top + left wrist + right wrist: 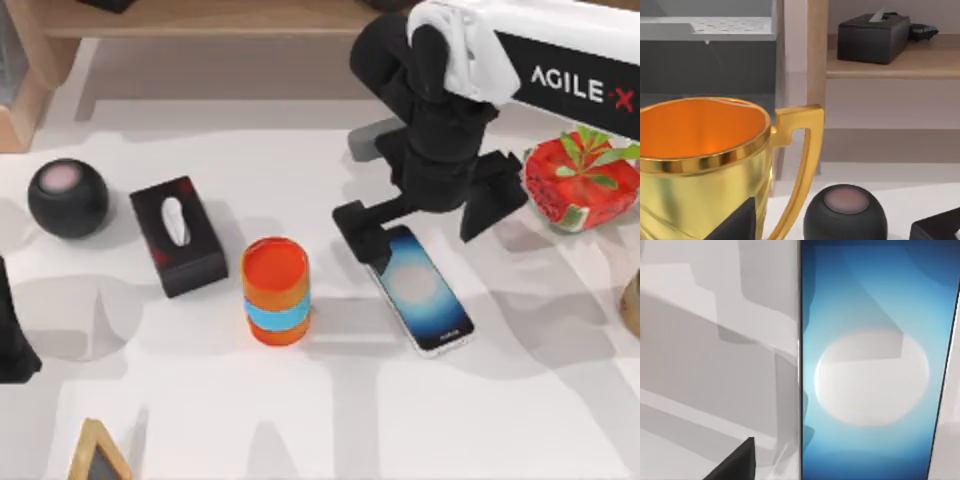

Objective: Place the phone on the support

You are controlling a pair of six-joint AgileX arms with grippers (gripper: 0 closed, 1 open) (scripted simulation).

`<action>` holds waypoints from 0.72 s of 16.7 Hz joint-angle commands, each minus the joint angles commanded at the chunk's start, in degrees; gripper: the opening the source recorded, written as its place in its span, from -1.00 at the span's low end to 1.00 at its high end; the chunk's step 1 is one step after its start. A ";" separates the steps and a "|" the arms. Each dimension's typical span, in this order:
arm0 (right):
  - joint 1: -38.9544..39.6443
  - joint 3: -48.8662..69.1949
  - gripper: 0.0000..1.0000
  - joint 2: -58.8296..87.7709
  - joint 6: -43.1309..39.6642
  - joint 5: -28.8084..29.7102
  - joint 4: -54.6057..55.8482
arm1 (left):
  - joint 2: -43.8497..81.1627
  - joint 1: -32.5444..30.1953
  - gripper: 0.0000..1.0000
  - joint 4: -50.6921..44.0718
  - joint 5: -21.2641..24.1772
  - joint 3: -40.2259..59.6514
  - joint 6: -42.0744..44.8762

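Note:
The phone [421, 291] lies flat and slanted on the white table, its blue screen with a pale centre facing up; the same screen [872, 370] shows close up in the right wrist view. My right gripper [424, 226] hangs open over the phone's far end, one black finger [356, 229] to its left and the other to its right. A dark fingertip [734, 466] sits beside the phone's edge, apart from it. A grey piece [364, 140] behind the right arm may be the support, mostly hidden. My left arm [10, 340] is parked at the left edge.
Left of the phone stand an orange cylinder with a blue band [275, 290], a black tissue box [178, 235] and a black ball [67, 197]. A red strawberry-like object [580, 182] sits at the right. A wooden shelf [200, 18] runs along the back. A gold cup [705, 160] is close to the left wrist.

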 joint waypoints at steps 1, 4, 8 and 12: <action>-0.27 -0.18 1.00 -0.13 -0.05 0.04 0.08 | 0.00 0.00 1.00 0.00 0.00 0.00 0.00; -0.48 -1.26 1.00 0.37 -0.47 0.02 1.63 | 0.00 0.00 1.00 0.00 0.00 0.00 0.00; -0.99 -5.18 1.00 2.55 -0.95 0.03 7.70 | 0.00 0.00 1.00 0.00 0.00 0.00 0.00; -0.35 -9.23 1.00 4.80 -0.23 0.09 13.95 | 0.00 0.00 1.00 0.00 0.00 0.00 0.00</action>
